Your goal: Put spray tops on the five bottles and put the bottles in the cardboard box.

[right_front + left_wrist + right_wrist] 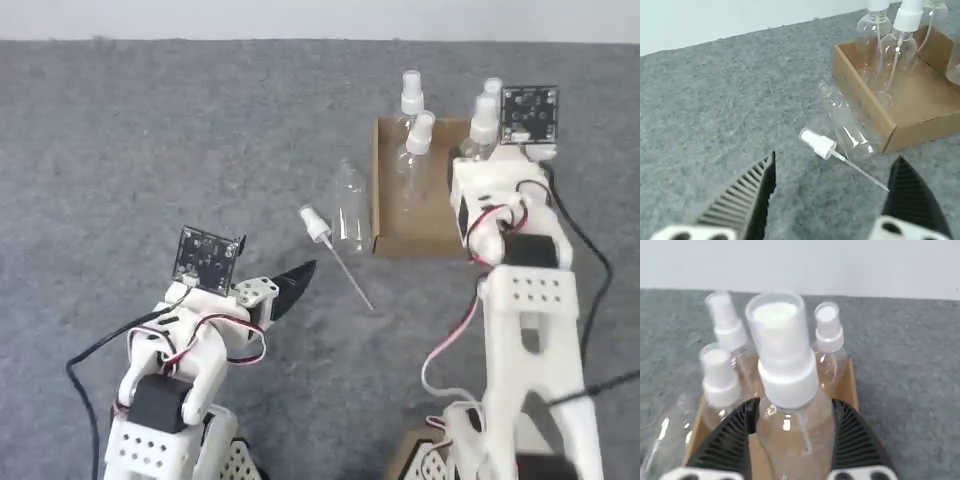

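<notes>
In the high view the cardboard box (385, 240) sits right of centre in the upper half of the frame, on grey felt (150, 140). Three capped bottles (420, 135) stand inside it, crowded toward its upper part. Just outside the box's left wall lies the uncapped bottle (350, 205) on its side, close against the cardboard, with its neck toward the top of the frame. The loose spray top (316, 225) lies just left of that bottle. Its thin tube (352, 280) slants down and right toward the middle of the frame. We cannot tell whether the top's head touches the bottle.

The left gripper (832, 200), at lower left in the high view, has its fingers (755, 200) spread wide. They hold nothing and touch nothing. Its wrist view shows the spray top and tube on the felt just ahead of the gap.

The right gripper (795, 412) is over the right part of the box. Its fingers press against both sides of a fourth capped bottle (785, 355), high on its clear body. We cannot tell whether that bottle's base rests on the box floor.

The broadest room lies over the felt at the left and upper left of the frame. The right arm covers the box's right side, and a black cable (590, 290) loops beside it near the right edge.
</notes>
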You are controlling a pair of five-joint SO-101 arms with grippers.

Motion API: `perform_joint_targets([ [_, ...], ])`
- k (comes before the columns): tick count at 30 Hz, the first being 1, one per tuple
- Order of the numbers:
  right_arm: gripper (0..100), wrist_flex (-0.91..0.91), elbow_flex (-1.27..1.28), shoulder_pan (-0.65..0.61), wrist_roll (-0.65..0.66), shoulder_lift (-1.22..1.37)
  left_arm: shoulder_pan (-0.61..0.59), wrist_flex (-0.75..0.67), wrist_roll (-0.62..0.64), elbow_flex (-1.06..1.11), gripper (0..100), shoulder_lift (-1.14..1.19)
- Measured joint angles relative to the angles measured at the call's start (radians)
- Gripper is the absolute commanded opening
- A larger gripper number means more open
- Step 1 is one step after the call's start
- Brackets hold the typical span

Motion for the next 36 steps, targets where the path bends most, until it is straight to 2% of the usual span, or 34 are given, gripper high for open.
perform_joint_targets([
  [6,0.6,-0.244,0.003,0.069,-0.049,0.196,0.000,0.000,0.000,0.000,34,-0.002],
  [16,0.6,-0.509,0.003,0.069,-0.066,0.404,0.000,0.000,0.000,0.000,34,-0.002],
  [27,0.6,-0.701,0.003,0.069,-0.072,0.575,0.002,0.000,0.000,0.011,34,-0.002],
  [36,1.1,-0.724,0.003,0.072,-0.072,0.606,0.000,0.000,0.000,0.012,34,0.000],
])
